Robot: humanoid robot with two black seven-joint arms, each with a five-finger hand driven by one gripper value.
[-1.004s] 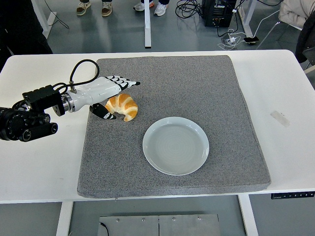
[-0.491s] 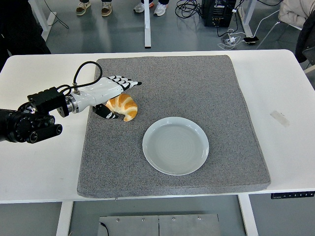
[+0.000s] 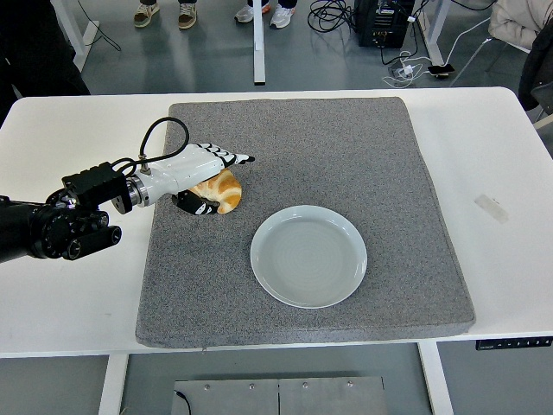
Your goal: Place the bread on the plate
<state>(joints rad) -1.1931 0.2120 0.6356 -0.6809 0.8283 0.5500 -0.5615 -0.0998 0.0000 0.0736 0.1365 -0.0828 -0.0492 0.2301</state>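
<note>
A golden croissant (image 3: 225, 190) lies on the grey mat (image 3: 346, 147), left of centre. My left hand (image 3: 213, 177), white with black-tipped fingers, reaches over it from the left. Its fingers are stretched out across the top of the croissant and the thumb sits low at its near side; the hand is around the bread but has not closed on it. A pale round plate (image 3: 308, 256) stands empty on the mat, to the right of and nearer than the croissant. The right arm is out of view.
The mat covers the middle of the white table (image 3: 492, 156). A small strip of tape (image 3: 491, 207) lies on the table at the right. Table legs, cables and people's feet show beyond the far edge.
My left arm has moved to the right, and the hand has slid further over the croissant, covering more of it. The croissant and plate have stayed in place.
</note>
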